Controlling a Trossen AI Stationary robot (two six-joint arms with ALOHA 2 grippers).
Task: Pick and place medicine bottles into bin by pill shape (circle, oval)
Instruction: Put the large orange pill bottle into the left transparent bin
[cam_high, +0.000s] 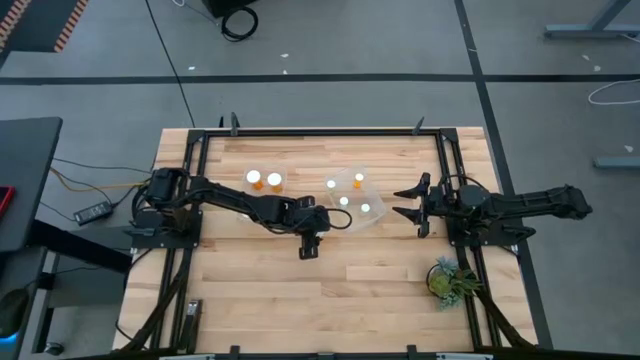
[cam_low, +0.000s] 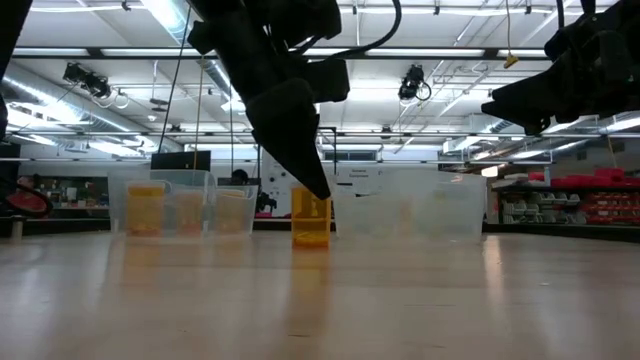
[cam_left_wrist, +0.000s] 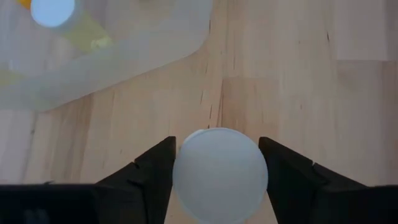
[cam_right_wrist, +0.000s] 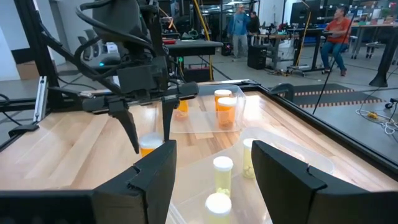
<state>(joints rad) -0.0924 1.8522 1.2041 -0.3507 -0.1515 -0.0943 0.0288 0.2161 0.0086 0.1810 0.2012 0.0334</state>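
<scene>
A medicine bottle with a white cap (cam_left_wrist: 219, 174) and an orange body (cam_low: 311, 225) stands on the wood table, near of the two clear bins. My left gripper (cam_high: 308, 245) points down over it, shut on it; the right wrist view (cam_right_wrist: 149, 146) shows the bottle between the fingers. My right gripper (cam_high: 408, 203) is open and empty, held above the table at the right bin's right side. The left bin (cam_high: 250, 192) holds three bottles. The right bin (cam_high: 372, 222) holds several. My left gripper comes from above, pointing down, one finger (cam_left_wrist: 163, 167) on each side of the bottle's white cap (cam_left_wrist: 183, 168). No gap shows between fingers and cap. The cap's top hides how far down the fingers reach. The bottle is upright, its bottom (cam_low: 311, 244) on the table.
The two clear bins stand side by side at the table's far middle, the right one turned askew. A small green plant (cam_high: 448, 278) stands at the near right. Bare wood lies near of my left gripper. People show in the room beyond.
</scene>
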